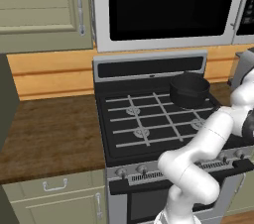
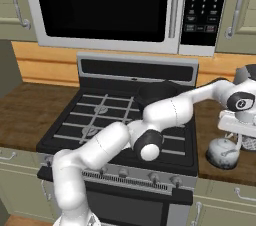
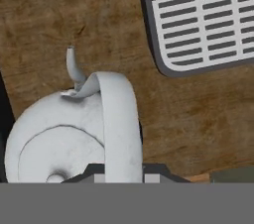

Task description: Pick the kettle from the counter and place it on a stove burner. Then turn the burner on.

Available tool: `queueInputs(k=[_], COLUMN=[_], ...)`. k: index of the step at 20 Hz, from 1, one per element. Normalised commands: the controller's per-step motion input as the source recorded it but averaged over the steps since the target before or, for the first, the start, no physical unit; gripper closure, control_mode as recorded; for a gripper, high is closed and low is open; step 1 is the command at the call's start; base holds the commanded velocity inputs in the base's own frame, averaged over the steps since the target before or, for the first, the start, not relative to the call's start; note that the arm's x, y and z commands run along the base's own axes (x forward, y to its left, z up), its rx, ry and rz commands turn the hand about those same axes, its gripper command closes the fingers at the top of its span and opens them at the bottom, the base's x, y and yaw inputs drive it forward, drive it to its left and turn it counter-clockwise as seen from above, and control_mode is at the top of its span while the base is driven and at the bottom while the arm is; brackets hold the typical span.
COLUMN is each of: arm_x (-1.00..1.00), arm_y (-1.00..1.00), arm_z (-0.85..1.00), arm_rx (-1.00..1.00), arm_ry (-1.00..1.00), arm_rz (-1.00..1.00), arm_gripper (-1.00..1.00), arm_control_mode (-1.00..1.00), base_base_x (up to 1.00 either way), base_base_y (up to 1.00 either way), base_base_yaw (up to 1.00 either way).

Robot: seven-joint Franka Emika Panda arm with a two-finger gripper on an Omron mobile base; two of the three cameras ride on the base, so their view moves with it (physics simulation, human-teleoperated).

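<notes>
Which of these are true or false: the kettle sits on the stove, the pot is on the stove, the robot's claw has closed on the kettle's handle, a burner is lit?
1. The kettle sits on the stove. False: it stands on the counter, right of the stove.
2. The black pot is on the stove. True.
3. The gripper has closed on the kettle's handle. True.
4. A burner is lit. False: no flame shows.

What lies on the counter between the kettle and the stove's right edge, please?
In the right base view, only bare brown counter separates the kettle from the stove; nothing stands in that strip.
</notes>
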Motion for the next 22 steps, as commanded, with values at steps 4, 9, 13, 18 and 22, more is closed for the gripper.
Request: queueInputs(k=[4, 9, 13, 18, 22], arm_x=[-0.56, -0.36, -0.46, -0.8, -0.52], arm_y=[0.58, 0.72, 0.95, 1.0, 1.0], arm_z=[0.41, 0.25, 0.0, 0.06, 0.09], arm_rx=[-0.11, -0.12, -0.17, -0.27, -0.34], arm_ry=[-0.01, -0.11, -0.28, -0.37, -0.29], arm_rz=[-0.09, -0.06, -0.03, 0.0, 0.0], arm_gripper=[1.0, 1.0, 1.0, 1.0, 1.0], arm_control_mode=[-1.0, -1.0, -1.0, -1.0, -1.0], base_base_x=[0.0, 0.0, 0.0, 0.0, 0.0], base_base_y=[0.0, 0.0, 0.0, 0.0, 0.0], base_base_yaw=[0.0, 0.0, 0.0, 0.0, 0.0])
